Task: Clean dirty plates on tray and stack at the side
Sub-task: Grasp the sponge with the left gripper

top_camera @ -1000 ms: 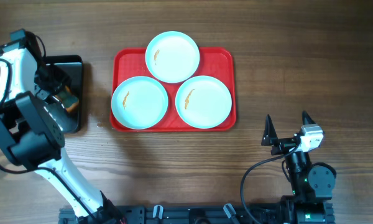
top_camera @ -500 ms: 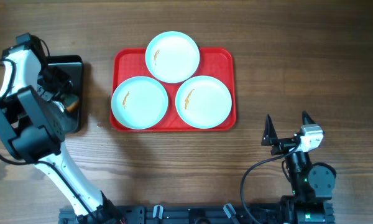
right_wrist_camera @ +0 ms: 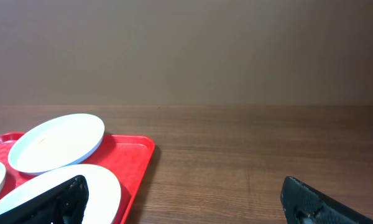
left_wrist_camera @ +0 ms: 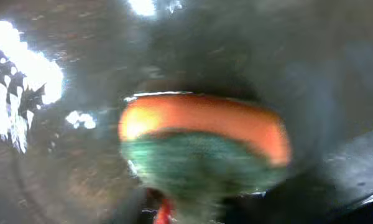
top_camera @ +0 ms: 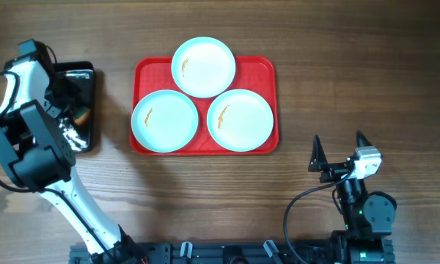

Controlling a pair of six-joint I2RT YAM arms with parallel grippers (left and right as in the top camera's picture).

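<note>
Three pale plates lie on the red tray [top_camera: 268, 70]: one at the far edge [top_camera: 203, 67], one at front left [top_camera: 164, 120], one at front right [top_camera: 240, 119]. Each carries a small orange-brown smear. My left gripper [top_camera: 75, 110] reaches down into the black bin [top_camera: 86, 84] at an orange-and-green sponge [left_wrist_camera: 199, 146]. That view is blurred, so its grip is unclear. My right gripper [right_wrist_camera: 186, 208] stands open above bare wood to the right of the tray [right_wrist_camera: 137, 155], with nothing between its fingers. The nearest plate [right_wrist_camera: 105, 186] lies by its left finger.
The black bin sits left of the tray, with the left arm draped over it. Bare wooden table lies right of the tray and along the front. The right arm's base stands at the front right.
The left arm has shifted slightly over the black bin, and the bin looks nudged a little. The sponge stays in the bin. Plates, tray and right arm have not moved.
</note>
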